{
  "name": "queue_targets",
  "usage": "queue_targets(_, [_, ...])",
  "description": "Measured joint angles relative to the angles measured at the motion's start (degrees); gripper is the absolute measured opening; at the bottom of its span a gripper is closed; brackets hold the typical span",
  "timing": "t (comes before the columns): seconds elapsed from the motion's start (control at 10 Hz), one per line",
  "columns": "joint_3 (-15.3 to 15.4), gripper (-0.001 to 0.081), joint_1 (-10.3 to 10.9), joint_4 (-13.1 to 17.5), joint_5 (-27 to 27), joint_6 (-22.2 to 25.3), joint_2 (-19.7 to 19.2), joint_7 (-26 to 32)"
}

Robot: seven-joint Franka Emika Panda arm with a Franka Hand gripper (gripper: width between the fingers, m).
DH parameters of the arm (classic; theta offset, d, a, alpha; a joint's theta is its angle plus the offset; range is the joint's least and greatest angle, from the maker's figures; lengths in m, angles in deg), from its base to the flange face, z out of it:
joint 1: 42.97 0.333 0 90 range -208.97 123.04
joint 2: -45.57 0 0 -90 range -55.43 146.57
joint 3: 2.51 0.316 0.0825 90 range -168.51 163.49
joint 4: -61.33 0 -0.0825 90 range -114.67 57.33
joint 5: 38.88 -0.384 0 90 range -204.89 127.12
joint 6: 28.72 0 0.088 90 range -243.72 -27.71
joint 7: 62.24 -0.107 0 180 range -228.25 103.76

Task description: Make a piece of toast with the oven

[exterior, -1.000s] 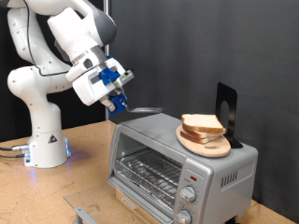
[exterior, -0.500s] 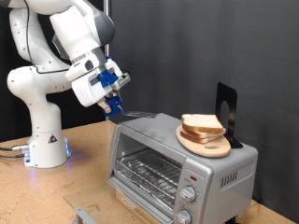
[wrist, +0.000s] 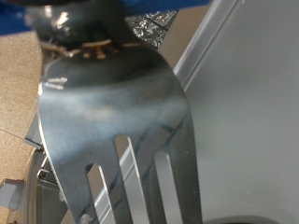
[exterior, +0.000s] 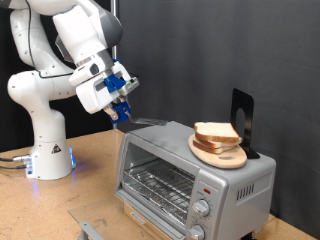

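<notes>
Two pieces of toast (exterior: 216, 133) lie stacked on a round wooden plate (exterior: 222, 155) on top of the silver oven (exterior: 235, 185). The oven's wire rack (exterior: 160, 185) shows inside the front opening, with two knobs (exterior: 203, 210) at its right. My gripper (exterior: 122, 107) hangs above and to the exterior view's left of the oven, shut on a metal slotted spatula (exterior: 150, 122) whose blade reaches toward the oven's top left edge. In the wrist view the spatula blade (wrist: 112, 112) fills the frame, with the oven top (wrist: 248, 121) beside it. The fingers are hidden there.
A black stand (exterior: 242, 113) rises behind the plate on the oven. The robot base (exterior: 45, 150) stands at the exterior view's left on the wooden table (exterior: 40, 210). A grey metal part (exterior: 88, 229) lies at the bottom edge before the oven.
The gripper and spatula shifted slightly toward the exterior view's left and a little lower over the last second, then held still. Toast and oven have not moved.
</notes>
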Motion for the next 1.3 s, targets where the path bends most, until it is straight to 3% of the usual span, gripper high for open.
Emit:
queue_targets(0.4, [0.14, 0.0341, -0.73, 0.27, 1.77, 4.28, -0.06, -2.14])
queue_targets(0.9, [2.61, 0.0341, -0.38, 7.7, 1.67, 3.41, -5.32, -3.58])
queue_targets(1.3, [4.18, 0.0341, -0.44, 10.24, 1.74, 2.17, -8.89, -3.73])
